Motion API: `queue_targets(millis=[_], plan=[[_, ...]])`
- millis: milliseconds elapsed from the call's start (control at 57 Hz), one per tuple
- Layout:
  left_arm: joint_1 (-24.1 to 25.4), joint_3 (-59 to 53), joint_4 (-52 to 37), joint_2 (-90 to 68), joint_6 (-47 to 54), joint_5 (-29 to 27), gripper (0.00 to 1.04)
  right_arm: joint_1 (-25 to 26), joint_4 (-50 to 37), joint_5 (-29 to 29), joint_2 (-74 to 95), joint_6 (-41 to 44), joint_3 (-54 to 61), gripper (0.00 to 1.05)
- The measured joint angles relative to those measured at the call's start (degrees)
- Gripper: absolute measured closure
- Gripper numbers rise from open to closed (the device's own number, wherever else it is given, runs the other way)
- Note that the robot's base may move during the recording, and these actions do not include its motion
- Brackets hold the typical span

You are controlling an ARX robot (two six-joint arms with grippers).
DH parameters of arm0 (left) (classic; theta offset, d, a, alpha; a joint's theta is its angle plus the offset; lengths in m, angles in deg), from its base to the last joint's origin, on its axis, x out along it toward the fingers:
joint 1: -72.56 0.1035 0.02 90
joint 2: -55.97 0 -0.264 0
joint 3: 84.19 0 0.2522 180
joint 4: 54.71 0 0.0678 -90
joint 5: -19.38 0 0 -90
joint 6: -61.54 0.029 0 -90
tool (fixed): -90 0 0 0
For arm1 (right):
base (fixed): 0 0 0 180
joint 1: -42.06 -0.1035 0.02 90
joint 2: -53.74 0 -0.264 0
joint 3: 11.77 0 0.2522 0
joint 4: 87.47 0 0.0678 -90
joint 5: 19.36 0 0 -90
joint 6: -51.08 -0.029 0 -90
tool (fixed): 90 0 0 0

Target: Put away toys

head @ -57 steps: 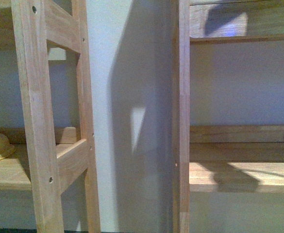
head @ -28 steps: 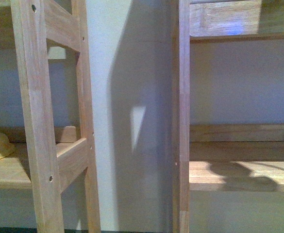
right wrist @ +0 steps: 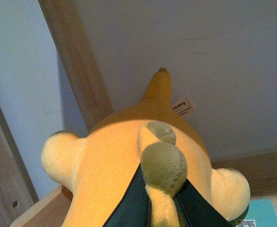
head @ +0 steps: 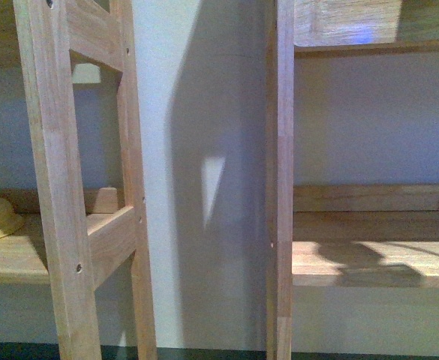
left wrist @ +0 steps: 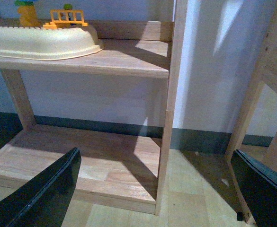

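Note:
In the right wrist view my right gripper (right wrist: 156,208) is shut on the orange-yellow plush animal (right wrist: 110,161). Its black fingers (right wrist: 129,203) pinch the ridge under an olive-green bump (right wrist: 163,165) on the back. The plush hangs in front of a pale wall and a wooden shelf post (right wrist: 79,66). A white label (right wrist: 182,107) shows near its tail. In the left wrist view my left gripper (left wrist: 157,189) is open and empty, its black fingers (left wrist: 43,194) wide apart above the wooden floor. Neither gripper nor the plush shows in the front view.
Two wooden shelf units stand ahead, the left post (head: 58,180) and the right post (head: 281,180) with white wall between. A cream tub (left wrist: 39,40) and yellow-orange block toys (left wrist: 67,16) sit on the left shelf (left wrist: 129,59). A teal box corner (right wrist: 256,213) shows below the plush.
The front view has shifted slightly downward, so the shelves sit a little higher in frame. The shadow on the right shelf has moved slightly higher and the one on the upper board has gone.

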Motion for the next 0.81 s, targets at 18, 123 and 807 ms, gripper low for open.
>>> queue_targets(millis=[18, 123, 807], plan=[[0.0, 0.0, 0.0, 0.0, 0.0, 0.02, 0.06, 0.0, 0.02, 0.17, -0.09, 0.04, 0.13, 0.99], [0.0, 0.0, 0.0, 0.0, 0.0, 0.02, 0.06, 0.2, 0.61, 0.35, -0.5, 0.28, 0.57, 0.98], [0.0, 0.0, 0.0, 0.0, 0.0, 0.02, 0.06, -0.74, -0.57, 3.74, -2.38, 7.45, 1.75, 0.07]])
